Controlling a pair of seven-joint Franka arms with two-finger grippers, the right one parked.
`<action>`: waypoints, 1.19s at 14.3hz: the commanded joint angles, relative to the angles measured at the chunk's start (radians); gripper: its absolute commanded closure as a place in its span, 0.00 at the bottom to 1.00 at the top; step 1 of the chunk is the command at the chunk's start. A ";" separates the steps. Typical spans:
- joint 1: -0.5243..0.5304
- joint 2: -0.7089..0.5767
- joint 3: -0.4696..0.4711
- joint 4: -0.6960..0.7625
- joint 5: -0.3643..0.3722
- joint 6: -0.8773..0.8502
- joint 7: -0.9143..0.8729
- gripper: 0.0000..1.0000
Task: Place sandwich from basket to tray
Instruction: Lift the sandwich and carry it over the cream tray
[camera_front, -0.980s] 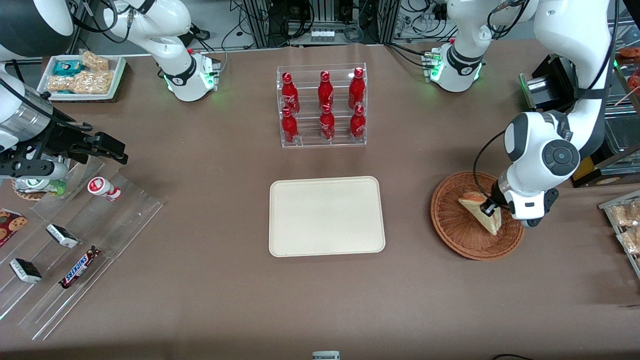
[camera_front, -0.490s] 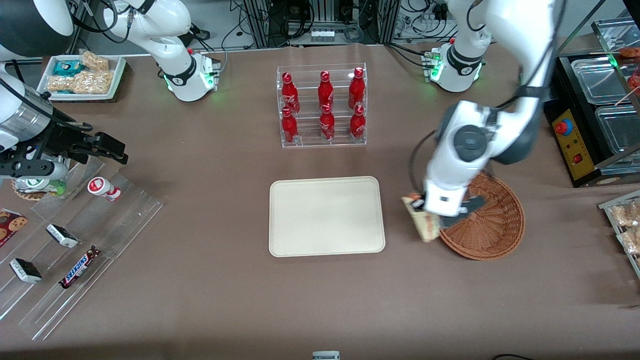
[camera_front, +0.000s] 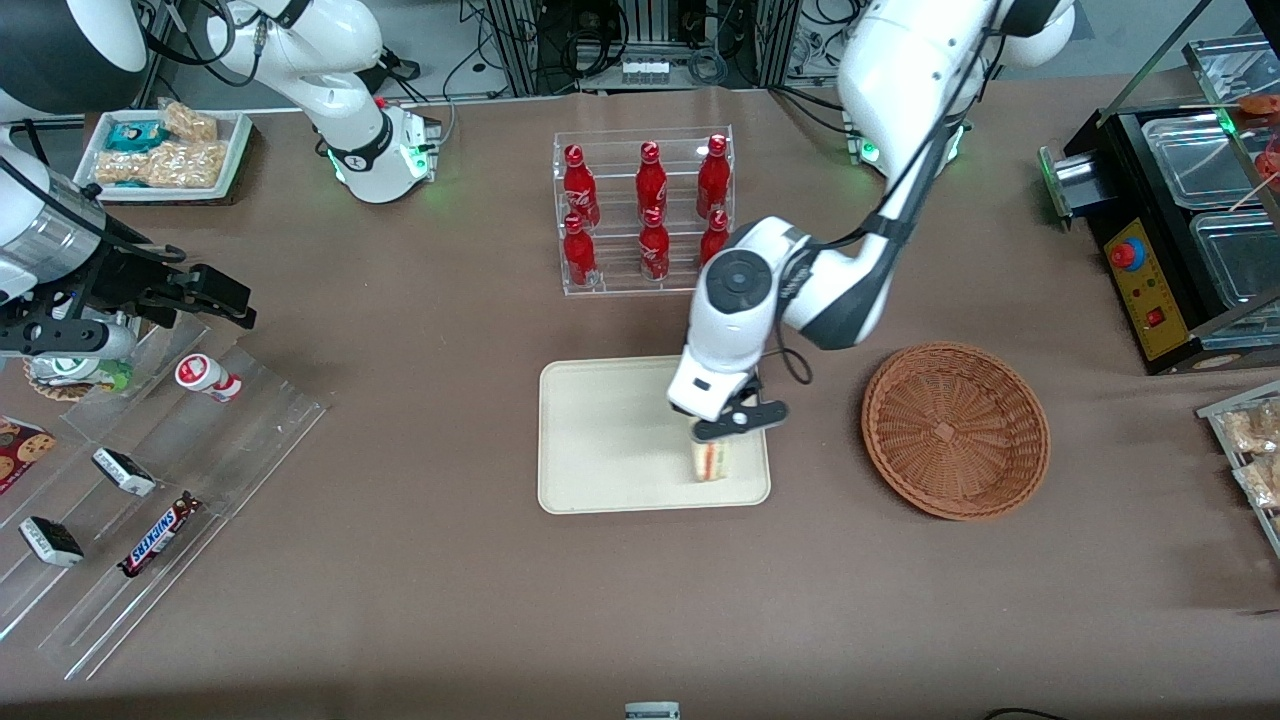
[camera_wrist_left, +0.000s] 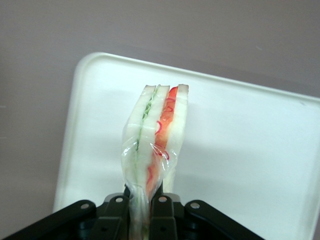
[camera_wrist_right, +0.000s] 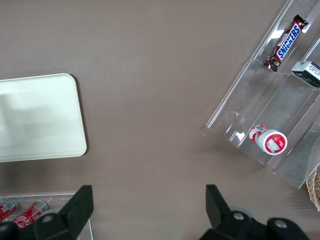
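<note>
1. Cream-coloured tray lies under the gripper, whose jaws are clamped on the sandwich, held on edge over the tray's end nearest the empty basket.
2. Step in hand, as I judge it: placing. Next: lower until it rests, then part the jaws.

Sandwich top hidden under gripper, tray cut by frame edge

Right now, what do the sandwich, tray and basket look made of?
Sandwich: soft white bread, apparently film-wrapped, given the glossy crinkles; the end effector grips it above the tray. Tray: smooth matte cream, probably plastic. Basket: reddish-brown woven wicker, going by its visible weave.
</note>
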 joint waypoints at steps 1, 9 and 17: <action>-0.063 0.049 0.019 0.038 0.014 0.040 0.004 0.92; -0.091 0.112 0.017 0.049 0.001 0.094 -0.047 0.31; -0.027 -0.144 0.025 0.046 0.019 -0.136 -0.027 0.00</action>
